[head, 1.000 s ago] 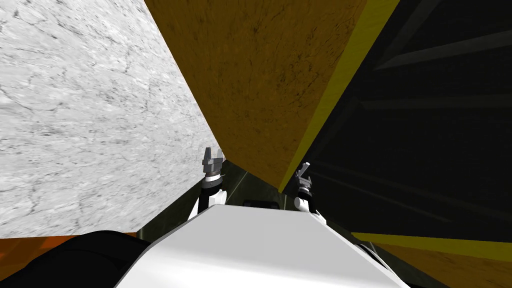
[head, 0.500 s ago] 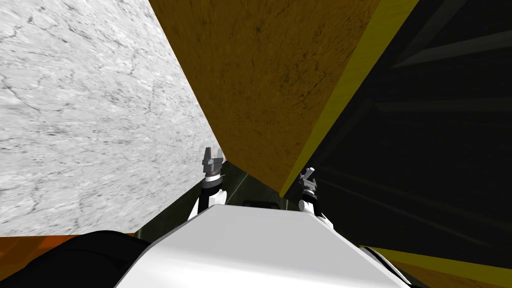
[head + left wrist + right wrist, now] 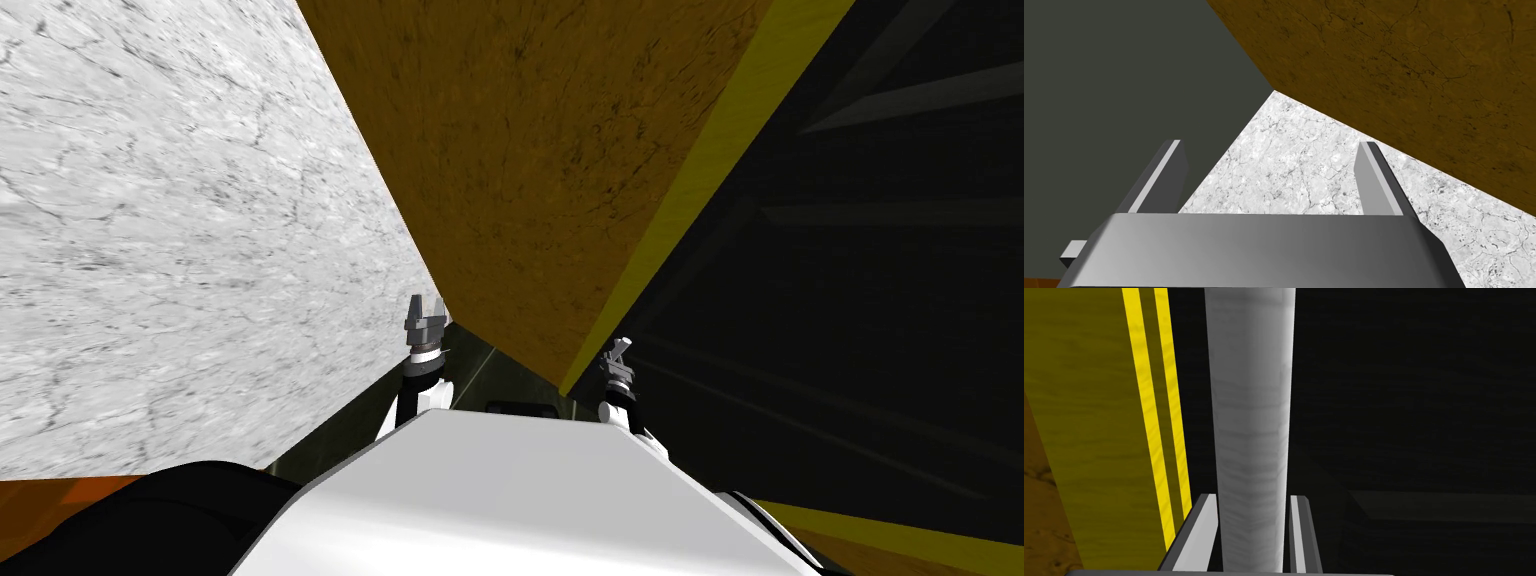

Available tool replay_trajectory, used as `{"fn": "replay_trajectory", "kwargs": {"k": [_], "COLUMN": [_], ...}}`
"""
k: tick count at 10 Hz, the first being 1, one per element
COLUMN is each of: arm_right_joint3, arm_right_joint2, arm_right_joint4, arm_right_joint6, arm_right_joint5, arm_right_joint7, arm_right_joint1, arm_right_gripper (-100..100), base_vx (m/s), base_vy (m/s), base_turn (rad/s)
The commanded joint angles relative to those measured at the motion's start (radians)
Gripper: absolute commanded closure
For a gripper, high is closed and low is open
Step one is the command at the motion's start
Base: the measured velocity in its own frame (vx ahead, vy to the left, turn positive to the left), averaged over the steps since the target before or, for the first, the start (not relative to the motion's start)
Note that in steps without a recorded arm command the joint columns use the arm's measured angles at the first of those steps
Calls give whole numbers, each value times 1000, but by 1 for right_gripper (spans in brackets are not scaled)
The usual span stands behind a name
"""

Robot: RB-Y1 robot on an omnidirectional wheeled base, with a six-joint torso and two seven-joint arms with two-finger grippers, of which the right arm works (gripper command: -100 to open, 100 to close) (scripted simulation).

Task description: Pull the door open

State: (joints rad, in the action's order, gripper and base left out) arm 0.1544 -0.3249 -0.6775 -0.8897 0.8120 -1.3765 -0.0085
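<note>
The door (image 3: 850,300) is a dark panel on my right, beside a yellow frame strip (image 3: 690,200). Its handle (image 3: 1251,413) is a pale grey upright bar in the right wrist view. My right gripper (image 3: 1254,498) is shut on this bar, and both fingers (image 3: 1206,508) press its sides. In the head view the right gripper (image 3: 615,350) sits at the foot of the yellow strip, against the dark door. My left gripper (image 3: 425,305) hangs open near the corner of the walls, and its wrist view shows the left gripper (image 3: 1270,145) with nothing between the fingers.
A brown wall panel (image 3: 540,150) rises straight ahead, between the yellow strip and a white marbled wall (image 3: 180,220) on my left. Yellow frame boards (image 3: 1099,413) stand close beside the handle. An orange surface (image 3: 60,500) shows low on the left.
My right gripper's fingers have closed onto the handle bar, and that hand has edged slightly right. The left arm has stayed still.
</note>
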Motion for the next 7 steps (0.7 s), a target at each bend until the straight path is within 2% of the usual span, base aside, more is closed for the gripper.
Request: {"fn": "replay_trajectory", "kwargs": {"k": [1,3,4,7], "arm_right_joint3": [-1,-1,17,42], "arm_right_joint2": [-2,-2,-5,-13], "arm_right_joint4": [1,1,-9,-22], "arm_right_joint6": [2,2,4,10], "arm_right_joint5": [0,0,-10,-24], "arm_right_joint7": [1,1,-9,-23], "arm_right_joint1": [-1,-1,1,2], "arm_right_gripper": [100,100,100,100], "base_vx": [-1,0,-146,-193], "base_vy": [-5,0,-3,-14], "base_turn": [12,0,45,57]}}
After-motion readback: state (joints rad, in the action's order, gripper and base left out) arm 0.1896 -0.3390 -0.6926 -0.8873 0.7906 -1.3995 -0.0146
